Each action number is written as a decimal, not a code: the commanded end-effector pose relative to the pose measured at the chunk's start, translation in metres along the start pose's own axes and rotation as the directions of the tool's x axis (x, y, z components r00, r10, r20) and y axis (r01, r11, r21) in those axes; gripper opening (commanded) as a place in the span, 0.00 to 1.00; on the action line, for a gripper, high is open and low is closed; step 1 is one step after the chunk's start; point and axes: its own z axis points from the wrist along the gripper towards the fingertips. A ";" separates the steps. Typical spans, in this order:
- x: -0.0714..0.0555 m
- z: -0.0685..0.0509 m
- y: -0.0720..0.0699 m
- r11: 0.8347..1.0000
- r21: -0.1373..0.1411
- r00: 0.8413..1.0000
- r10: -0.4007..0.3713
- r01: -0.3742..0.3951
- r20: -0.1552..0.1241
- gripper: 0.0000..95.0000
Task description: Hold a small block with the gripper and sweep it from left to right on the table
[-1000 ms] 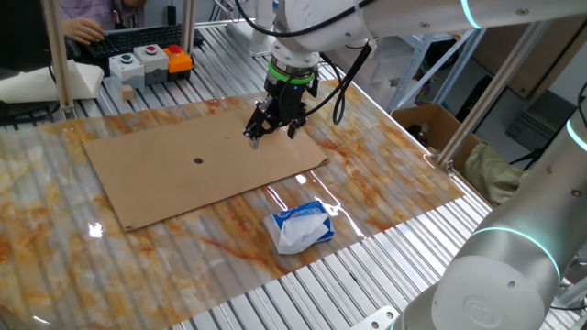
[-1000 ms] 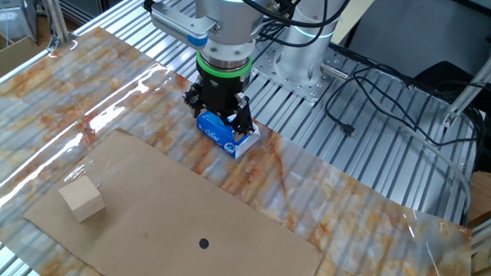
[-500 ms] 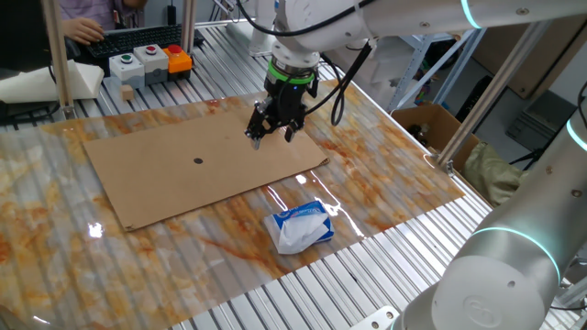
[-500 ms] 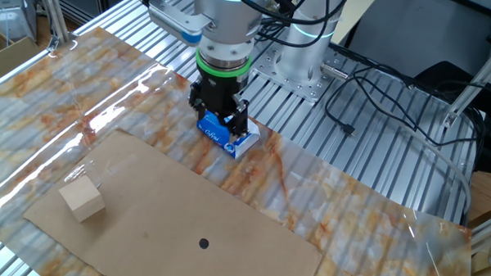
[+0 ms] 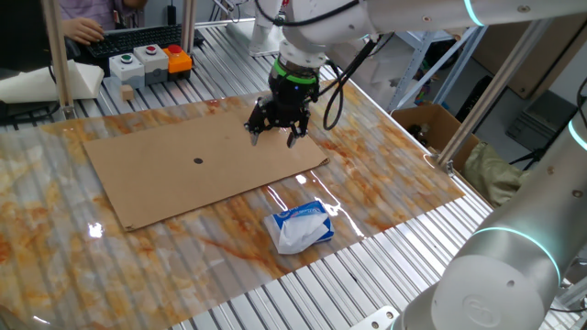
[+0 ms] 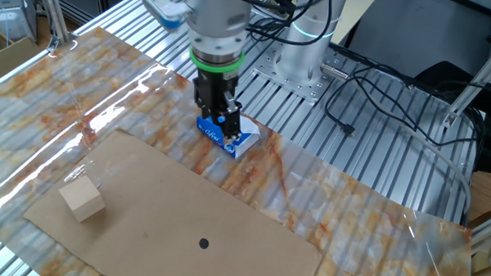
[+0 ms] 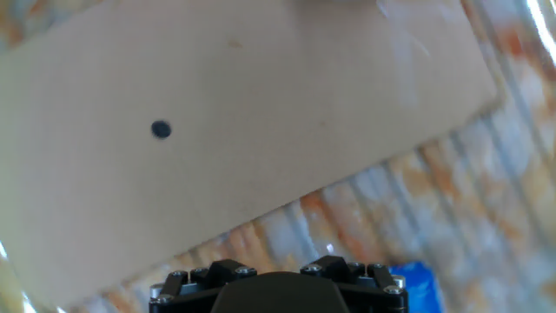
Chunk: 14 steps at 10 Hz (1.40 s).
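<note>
The small block (image 6: 82,200), a light-tan cube, sits on the far-right corner of the brown cardboard sheet (image 6: 177,217); I cannot make it out in this fixed view or the hand view. The black gripper (image 5: 274,135) hangs above the sheet's far right part, its fingers spread, with nothing between them. In the other fixed view the gripper (image 6: 221,131) shows edge-on in front of the white-and-blue packet (image 6: 239,143), well away from the block. The hand view shows only the gripper's base, not its fingertips. The marbled table (image 5: 385,174) lies under everything.
The sheet (image 5: 183,165) bears a dark dot (image 5: 198,161). The packet (image 5: 298,226) lies near the table's front edge. A button box (image 5: 147,62) stands at the back. An open carton (image 5: 426,124) sits beside the table. Cables (image 6: 378,102) run over the slatted frame.
The gripper has turned about its vertical axis while staying over the same part of the sheet. The block and the packet have not moved.
</note>
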 end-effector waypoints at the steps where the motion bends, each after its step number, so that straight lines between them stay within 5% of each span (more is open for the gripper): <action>1: 0.000 0.000 -0.001 0.988 -0.046 0.989 0.147 -0.147 -0.005 0.00; 3: -0.001 0.001 -0.001 0.998 0.033 0.997 0.059 -0.060 0.049 0.00; 8: -0.006 0.000 -0.005 0.996 0.093 0.996 -0.003 -0.006 0.089 0.00; 14: -0.035 -0.001 -0.013 0.995 0.088 0.995 -0.048 0.041 0.089 0.00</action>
